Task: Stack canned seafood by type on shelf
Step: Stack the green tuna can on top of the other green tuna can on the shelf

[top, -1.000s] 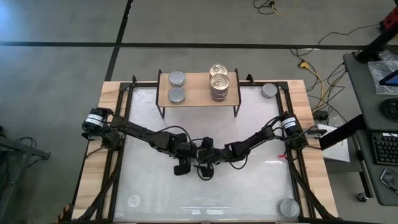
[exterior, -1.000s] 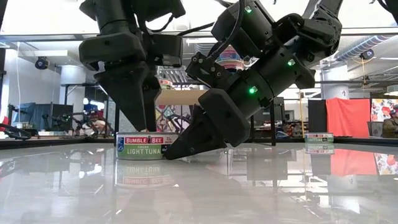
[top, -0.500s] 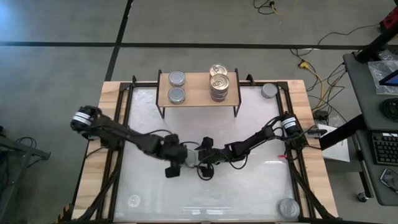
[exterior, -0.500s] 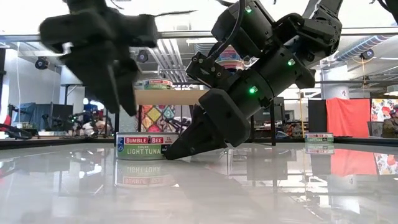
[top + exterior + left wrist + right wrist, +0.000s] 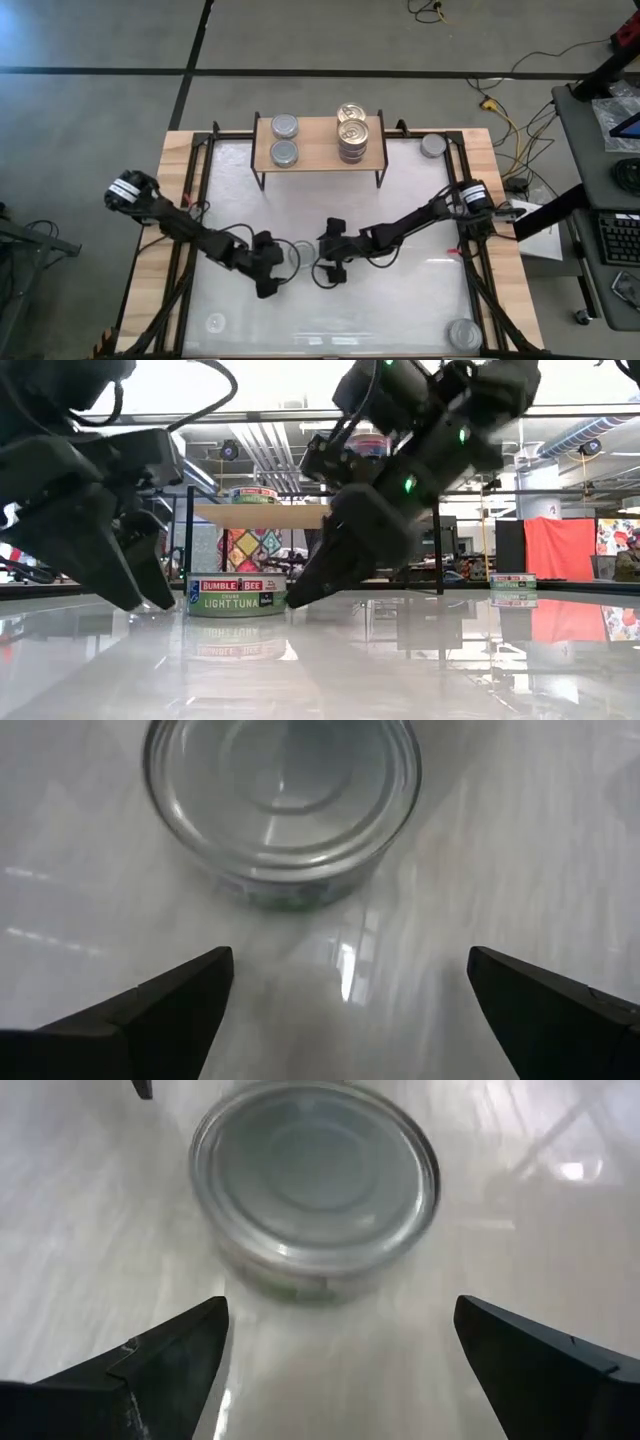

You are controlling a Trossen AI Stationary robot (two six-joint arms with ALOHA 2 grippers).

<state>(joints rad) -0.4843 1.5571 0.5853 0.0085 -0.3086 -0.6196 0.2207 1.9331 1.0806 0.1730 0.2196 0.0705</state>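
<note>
Glossy white tabletop (image 5: 400,300), wood-rimmed, mirroring everything set on it. Near centre, a short round silver-lidded tuna tin (image 5: 296,254) with a green and red paper label, ringed lid up, standing flat. No long axis to speak of: round, so graspable across any diameter. Flanked closely on both sides: left gripper (image 5: 266,268) at about 8 o'clock from it, right gripper (image 5: 330,262) at about 3 o'clock, each just beside and neither touching. Both sets of dark tapered fingers spread wide, empty, pointed at the tin. Right looks marginally nearer, though hard to call. Farther out at 12 o'clock, the light-wood shelf (image 5: 318,150) on thin black legs: two silver tins (image 5: 285,139) side by side, a gold-lidded stack (image 5: 353,133) apart. Loose tins at table corners (image 5: 463,333), (image 5: 432,146).
</note>
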